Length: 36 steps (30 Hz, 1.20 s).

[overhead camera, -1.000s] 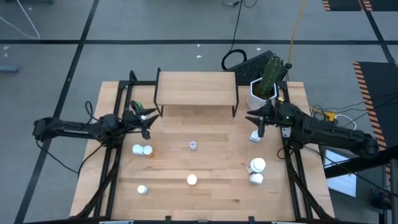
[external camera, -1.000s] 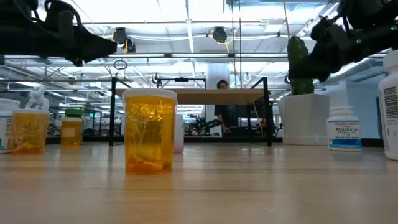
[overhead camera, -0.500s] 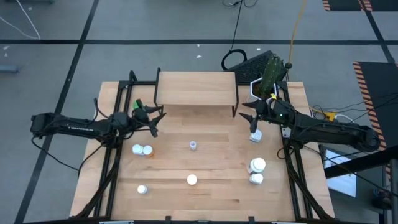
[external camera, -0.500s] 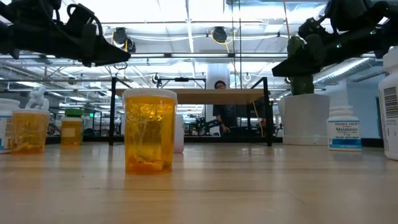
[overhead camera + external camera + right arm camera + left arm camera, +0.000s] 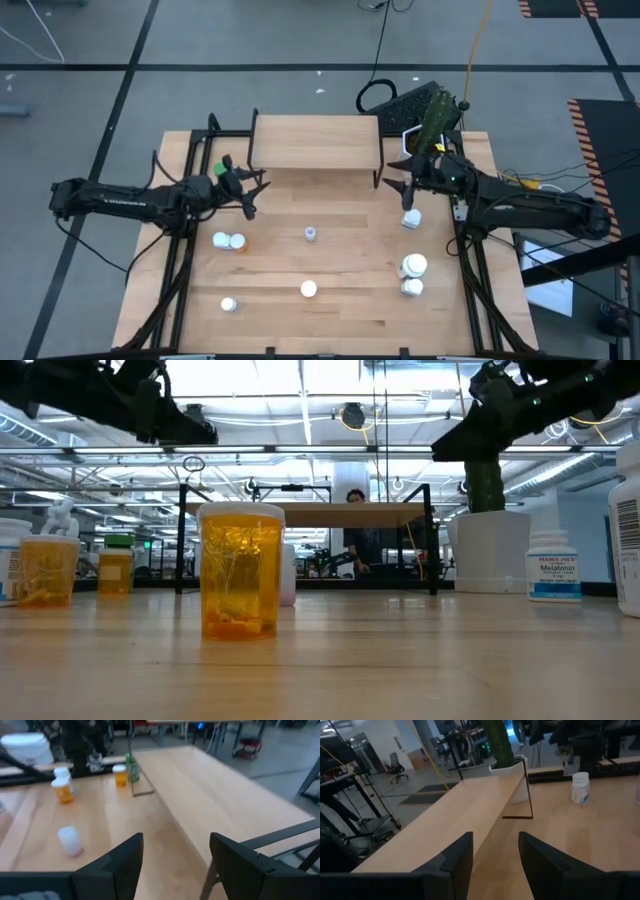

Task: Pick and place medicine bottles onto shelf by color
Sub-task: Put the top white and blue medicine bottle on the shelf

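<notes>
The shelf is a light-wood board on black legs at the table's far middle. My left gripper hovers open off its left near corner, my right gripper open off its right near corner; both hold nothing. In the left wrist view the open left gripper faces the shelf board; the right gripper faces it too. Bottles stand on the table: two at the left, a green one, a small one, a white one below my right gripper.
More bottles stand near the near edge and at the right. A white pot with a cactus stands right of the shelf. In the low view an orange bottle is closest. A person shows behind the table.
Both grippers have risen and moved inward toward the shelf: the left one toward the table's right, the right one toward the table's left and slightly toward the far edge. Both stayed open. No bottle has moved.
</notes>
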Tool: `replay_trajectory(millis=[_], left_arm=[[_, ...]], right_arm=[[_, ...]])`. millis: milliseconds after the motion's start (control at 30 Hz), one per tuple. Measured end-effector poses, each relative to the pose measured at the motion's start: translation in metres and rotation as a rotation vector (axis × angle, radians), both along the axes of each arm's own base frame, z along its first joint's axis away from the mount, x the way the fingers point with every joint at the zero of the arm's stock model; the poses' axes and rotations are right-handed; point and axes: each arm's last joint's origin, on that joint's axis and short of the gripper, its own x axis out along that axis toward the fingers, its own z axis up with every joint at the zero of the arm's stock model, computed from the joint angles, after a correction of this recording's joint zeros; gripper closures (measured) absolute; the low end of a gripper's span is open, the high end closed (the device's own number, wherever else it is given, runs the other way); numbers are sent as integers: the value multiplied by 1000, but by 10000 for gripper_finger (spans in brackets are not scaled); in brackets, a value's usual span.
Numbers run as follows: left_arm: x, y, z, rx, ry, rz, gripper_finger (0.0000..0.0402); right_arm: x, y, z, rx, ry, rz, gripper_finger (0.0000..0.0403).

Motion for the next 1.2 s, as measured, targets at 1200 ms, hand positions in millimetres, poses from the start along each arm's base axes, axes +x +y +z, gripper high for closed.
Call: replay_trajectory(millis=[1200], left_arm=[[-2, -11, -23, -150, -111, -122, 240]], right_arm=[[-5, 53, -6, 331, 890, -57, 99]])
